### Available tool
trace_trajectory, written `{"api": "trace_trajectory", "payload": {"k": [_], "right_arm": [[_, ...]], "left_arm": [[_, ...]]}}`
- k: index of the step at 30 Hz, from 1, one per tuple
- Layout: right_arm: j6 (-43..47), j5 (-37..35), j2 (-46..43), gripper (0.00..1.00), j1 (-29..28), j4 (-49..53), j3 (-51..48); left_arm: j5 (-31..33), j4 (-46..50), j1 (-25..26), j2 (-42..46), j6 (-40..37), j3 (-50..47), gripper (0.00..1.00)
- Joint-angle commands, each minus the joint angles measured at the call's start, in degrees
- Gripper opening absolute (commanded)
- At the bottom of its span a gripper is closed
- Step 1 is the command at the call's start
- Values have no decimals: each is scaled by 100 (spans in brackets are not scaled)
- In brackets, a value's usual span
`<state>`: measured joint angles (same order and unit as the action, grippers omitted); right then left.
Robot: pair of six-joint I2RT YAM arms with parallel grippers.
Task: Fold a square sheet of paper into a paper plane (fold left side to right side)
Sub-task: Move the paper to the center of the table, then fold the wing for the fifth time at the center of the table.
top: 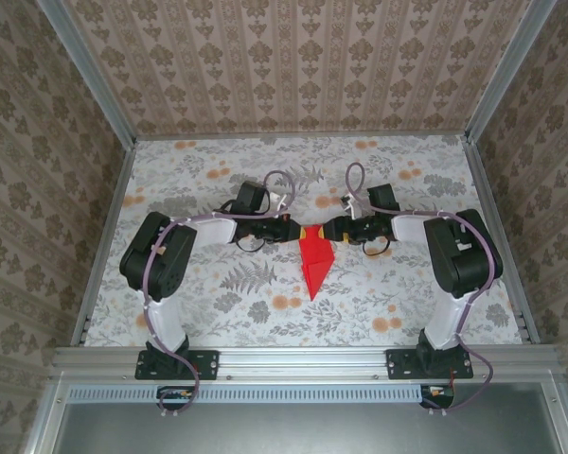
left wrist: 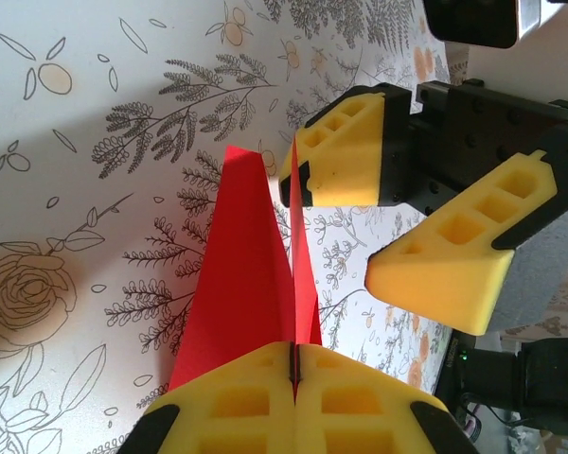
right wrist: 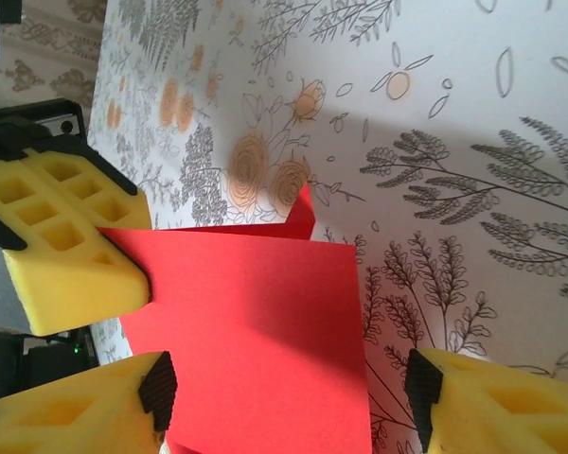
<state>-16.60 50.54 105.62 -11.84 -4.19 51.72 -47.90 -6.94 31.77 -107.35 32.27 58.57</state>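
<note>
Yellow left jaws clenched on red paper plane [left wrist: 241,284], right jaws parted just beside it, floral tablecloth [left wrist: 66,189] beneath

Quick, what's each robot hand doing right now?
Left hand: closed, pinching the red paper plane.
Right hand: open, holding nothing.
</note>
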Motion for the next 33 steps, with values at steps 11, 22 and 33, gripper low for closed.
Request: {"api": "trace_trajectory", "payload": {"k": [11,22,33], "right_arm": [[239,615,-9,38,120,-6,127],[499,29,-305,0,122,998,300],[-417,-1150,-696,0,-132,2350,676]], "left_arm": [[-186,-75,-22,-238,-283,6,0],[88,225,-37,-130,-513,144,29],[2538,2234,392,1471,-1553,214,48]]}}
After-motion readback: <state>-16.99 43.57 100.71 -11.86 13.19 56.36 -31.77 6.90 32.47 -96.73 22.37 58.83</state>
